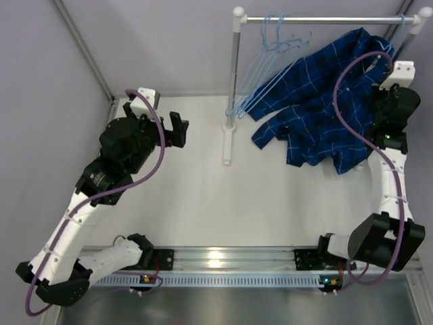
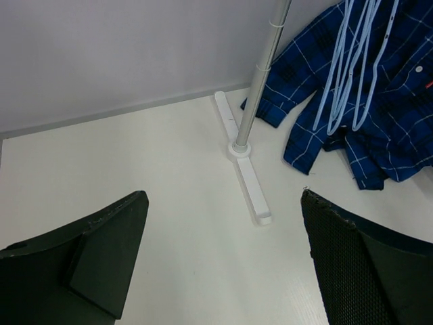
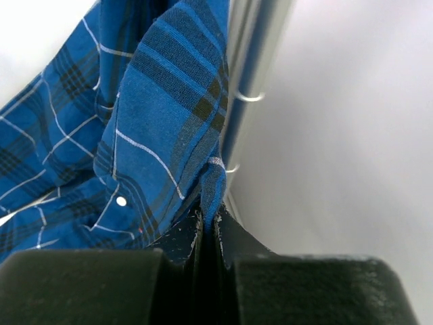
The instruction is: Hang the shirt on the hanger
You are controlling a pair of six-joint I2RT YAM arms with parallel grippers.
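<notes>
Right claw [image 3: 208,227] pinching the shirt [image 1: 325,101] up by the rail [image 1: 325,19]
The plaid cloth hangs from a hanger on the rail, its hem trailing on the desk [image 1: 203,196]; pale hangers [image 1: 269,54] dangle just beside it, and the left claw [image 2: 223,198] gapes wide, empty, well apart

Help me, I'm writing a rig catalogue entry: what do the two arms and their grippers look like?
The left arm and right arm both have white links and bulky black joint housings, with a purple cable looping along each. The left gripper has black wedge-shaped fingers, one pad finely textured. The right gripper is black too, its edges scuffed.
</notes>
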